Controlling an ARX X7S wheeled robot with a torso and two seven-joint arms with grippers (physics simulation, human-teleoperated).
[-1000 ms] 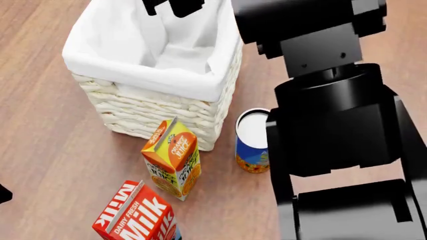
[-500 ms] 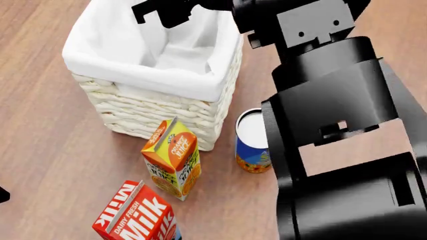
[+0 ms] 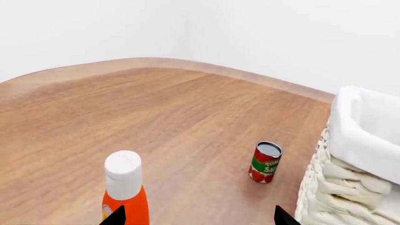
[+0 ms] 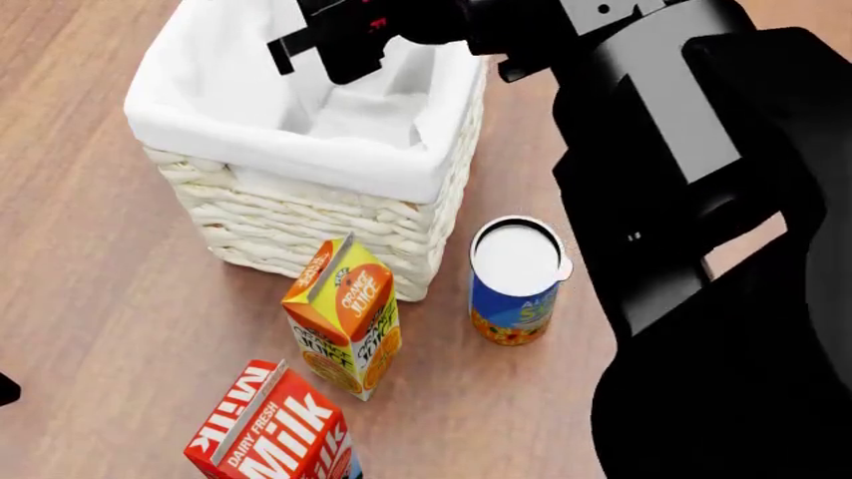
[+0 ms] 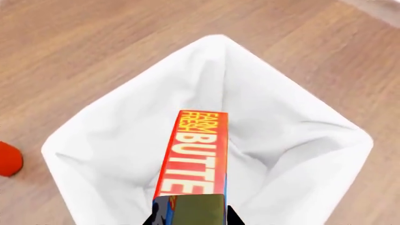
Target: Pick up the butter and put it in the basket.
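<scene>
We judge the task nearly done: the butter (image 5: 192, 154) is lifted and hangs over the open basket (image 4: 333, 215), not yet let go. What is left, as we read it, is release and withdrawal.

Left to right in the head view: the Milk carton (image 4: 273, 424) lies at the near edge of the tabletop (image 4: 94, 299); the orange juice carton (image 4: 343, 314) stands just beside the basket's near wall; then a blue can (image 4: 516, 279).

The right gripper (image 4: 339, 35) has its jaws clamped on the butter's end.

The left gripper (image 3: 196, 218) shows only two tips, apart, near an orange bottle (image 3: 125, 192) and a tomato sauce can (image 3: 265, 161).

The basket holds only its white liner (image 5: 281, 154).
</scene>
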